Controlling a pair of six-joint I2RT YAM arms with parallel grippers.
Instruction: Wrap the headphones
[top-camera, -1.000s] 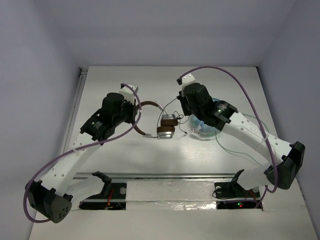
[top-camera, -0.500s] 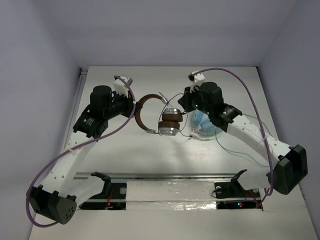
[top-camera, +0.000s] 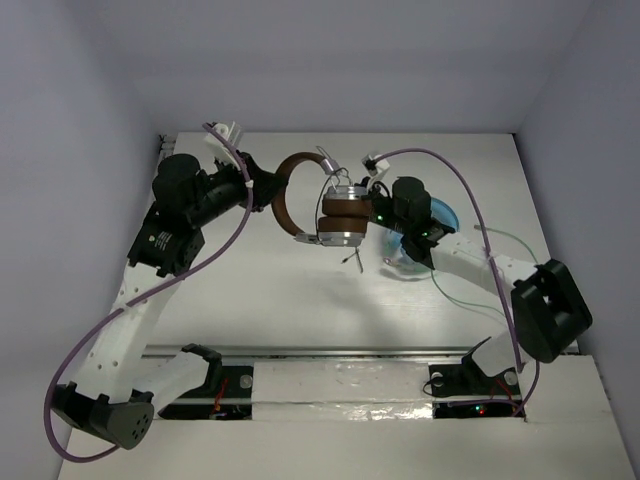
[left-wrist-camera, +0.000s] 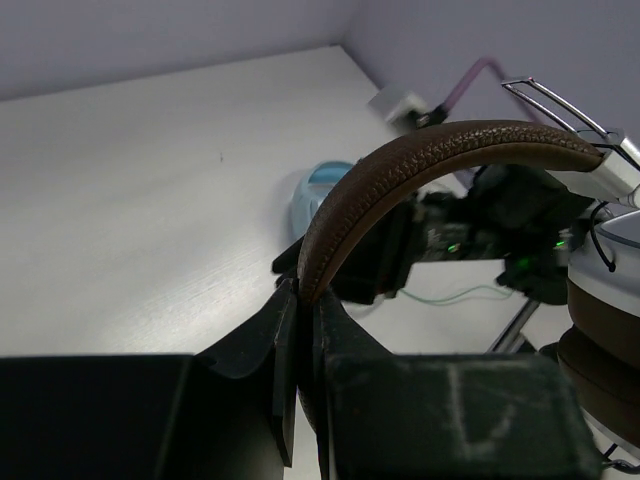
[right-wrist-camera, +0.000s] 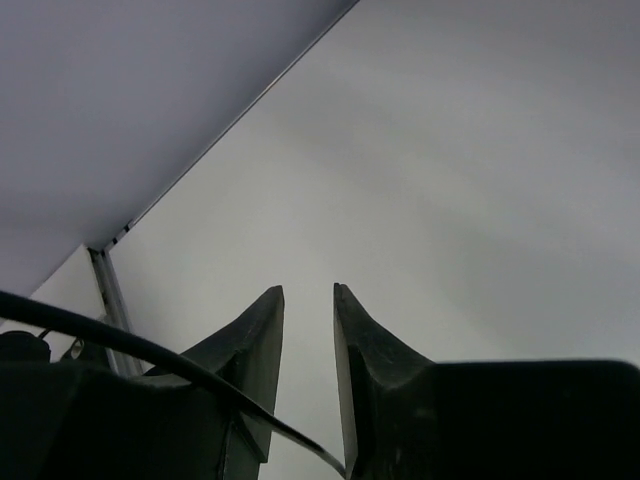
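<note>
Pinching headphones (top-camera: 340, 222) headband (left-wrist-camera: 420, 160) end between left fingers (left-wrist-camera: 258, 340).

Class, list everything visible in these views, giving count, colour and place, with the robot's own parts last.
headphones: one, brown and silver, mid-table.
black cable: one, thin, crossing the right gripper fingers.
light blue bowl: one, on the table beneath the right arm.
green cable: one, on the table, right side.
table: one, white.
left arm, right arm: two, white and black, near edge.
left gripper: shut on headband.
right gripper: narrow gap, grip unclear.
</note>
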